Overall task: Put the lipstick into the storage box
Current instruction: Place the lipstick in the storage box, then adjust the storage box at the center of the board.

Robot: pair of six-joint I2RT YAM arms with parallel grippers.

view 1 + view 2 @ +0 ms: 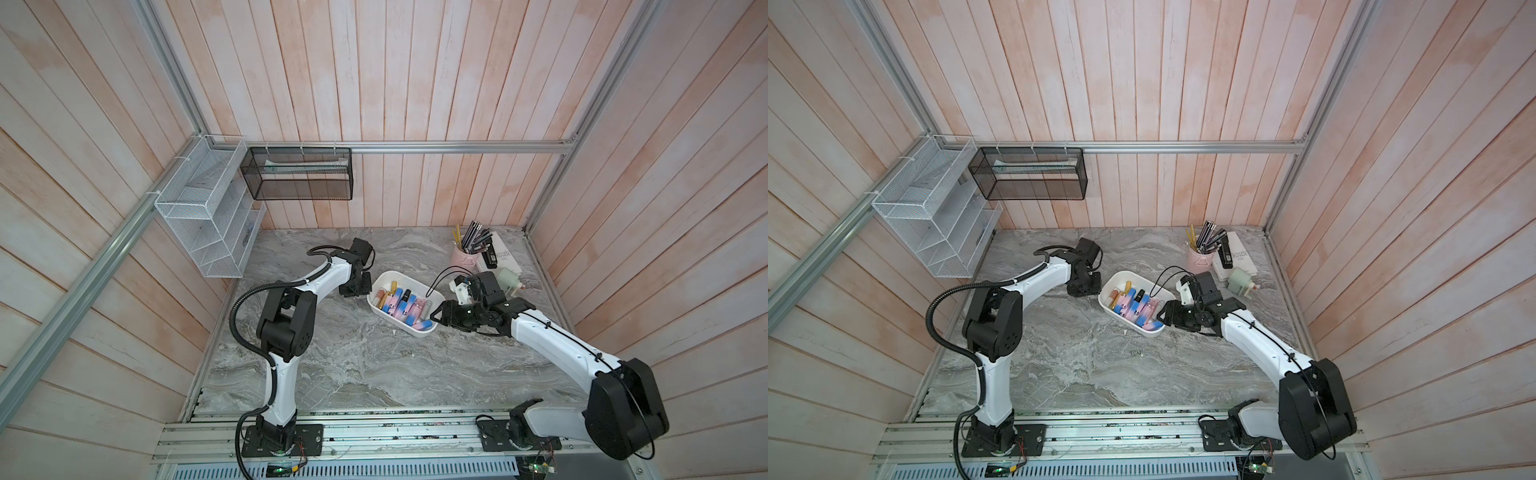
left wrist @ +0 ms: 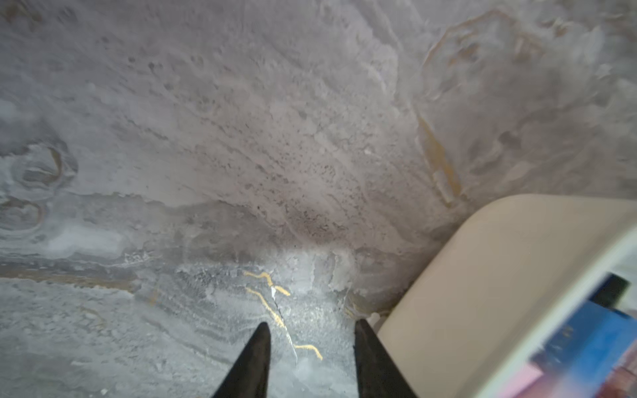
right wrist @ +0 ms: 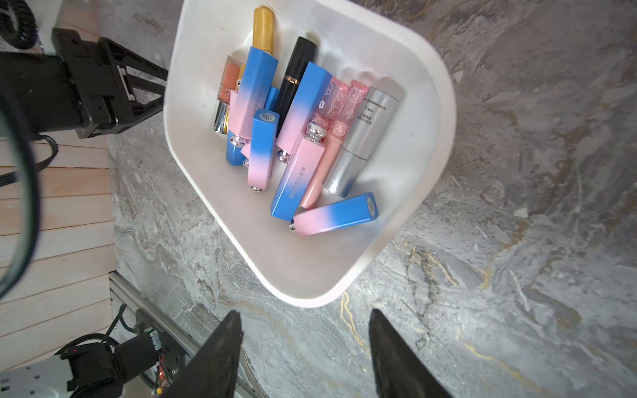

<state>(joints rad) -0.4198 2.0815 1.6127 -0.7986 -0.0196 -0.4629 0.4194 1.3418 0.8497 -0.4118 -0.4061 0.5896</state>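
Note:
The white storage box (image 1: 385, 281) (image 1: 1116, 280) sits mid-table and holds several lipsticks (image 1: 400, 306) (image 1: 1133, 306). In the right wrist view most are pink-and-blue tubes (image 3: 334, 213), with gold, black and silver ones lying among them in the box (image 3: 296, 265). My left gripper (image 1: 356, 291) (image 1: 1085, 288) (image 2: 310, 325) hangs just left of the box (image 2: 482, 275), close over the table. It is open, with bare marble between the fingers. My right gripper (image 1: 434, 317) (image 1: 1163, 313) (image 3: 305, 315) is at the box's right end, open and empty. No lipstick lies outside the box in view.
A pink pen cup (image 1: 464, 254), a white book (image 1: 500, 253) and a small pale bottle (image 1: 508, 277) stand at the back right. A white wire rack (image 1: 203, 216) and a black mesh basket (image 1: 299, 174) hang on the walls at the back left.

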